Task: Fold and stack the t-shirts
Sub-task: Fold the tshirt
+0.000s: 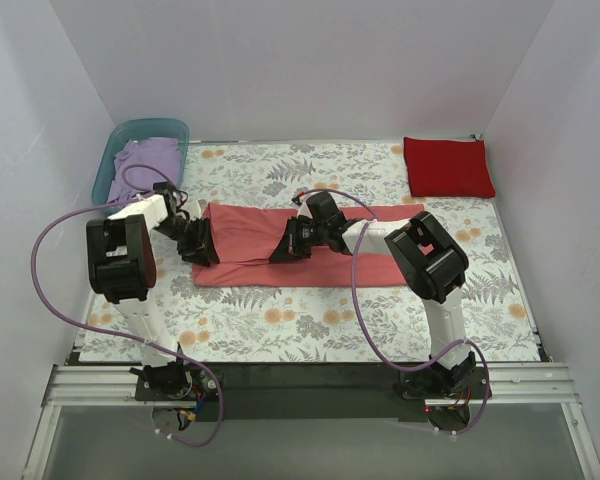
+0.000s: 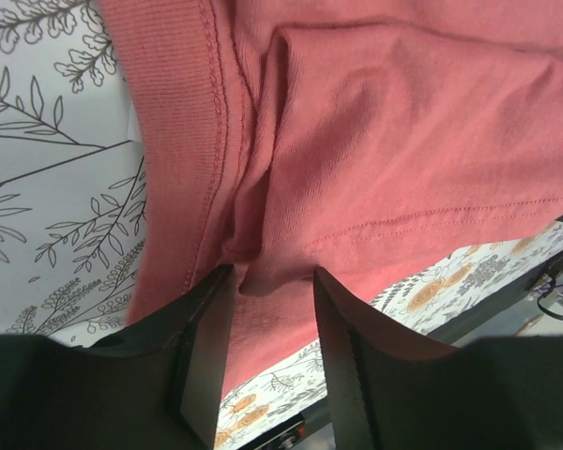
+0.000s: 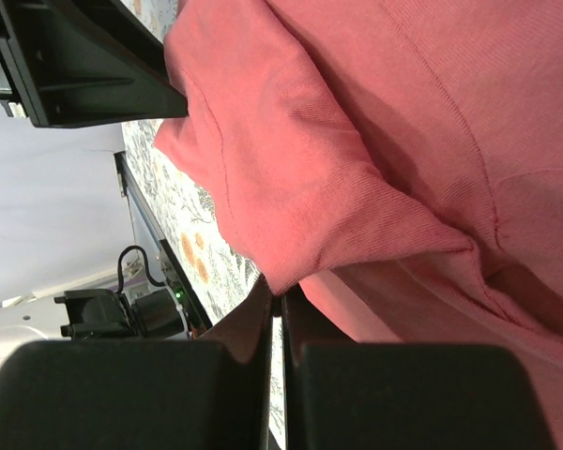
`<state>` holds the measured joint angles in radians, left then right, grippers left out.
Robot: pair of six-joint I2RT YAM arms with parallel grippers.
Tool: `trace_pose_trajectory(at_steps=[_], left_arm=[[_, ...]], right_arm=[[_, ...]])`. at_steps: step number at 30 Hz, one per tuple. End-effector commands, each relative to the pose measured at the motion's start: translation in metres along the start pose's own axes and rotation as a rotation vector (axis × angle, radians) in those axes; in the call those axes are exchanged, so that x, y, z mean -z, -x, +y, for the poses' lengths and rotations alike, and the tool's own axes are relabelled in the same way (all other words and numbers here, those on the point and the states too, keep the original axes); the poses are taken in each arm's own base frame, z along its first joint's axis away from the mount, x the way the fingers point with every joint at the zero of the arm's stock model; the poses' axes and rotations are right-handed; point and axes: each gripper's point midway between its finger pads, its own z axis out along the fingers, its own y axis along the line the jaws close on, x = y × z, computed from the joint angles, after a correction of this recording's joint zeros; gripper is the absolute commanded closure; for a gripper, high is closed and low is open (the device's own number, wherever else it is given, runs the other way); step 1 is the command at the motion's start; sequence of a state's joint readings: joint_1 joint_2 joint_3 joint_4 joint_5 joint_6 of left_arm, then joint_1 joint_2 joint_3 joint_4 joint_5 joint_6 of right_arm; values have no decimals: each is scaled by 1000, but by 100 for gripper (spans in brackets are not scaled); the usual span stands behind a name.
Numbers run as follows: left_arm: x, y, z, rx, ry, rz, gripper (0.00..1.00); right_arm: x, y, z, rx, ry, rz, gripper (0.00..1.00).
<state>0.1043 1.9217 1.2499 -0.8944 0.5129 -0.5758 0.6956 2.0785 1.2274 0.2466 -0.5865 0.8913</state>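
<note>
A cloth (image 1: 310, 322) is lying over the bench (image 1: 310, 378). The spread t-shirt (image 1: 248, 232) is lying across the middle of the cloth, running left to right. The left pincer (image 1: 204, 254) is sitting at its left end, with a bunch of the shirt between its fingers. The right pincer (image 1: 284, 252) is sitting near its middle, nipping a fold. A tub (image 1: 150, 126) is standing at the far left corner, with a second t-shirt (image 1: 152, 158) lying in it. A folded t-shirt (image 1: 447, 166) is lying at the far right corner, well apart from the spread one.
</note>
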Motion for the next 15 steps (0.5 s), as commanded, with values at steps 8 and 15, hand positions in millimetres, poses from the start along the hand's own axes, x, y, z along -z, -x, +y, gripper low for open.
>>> trace_pose_trajectory(at_steps=[8,15], left_arm=[[18,20,-17,-38,-31,-70,76],[32,27,-23,-57,-30,-92,98]], right_arm=[[4,3,11,21,41,-14,99],[8,10,19,27,61,-22,99]])
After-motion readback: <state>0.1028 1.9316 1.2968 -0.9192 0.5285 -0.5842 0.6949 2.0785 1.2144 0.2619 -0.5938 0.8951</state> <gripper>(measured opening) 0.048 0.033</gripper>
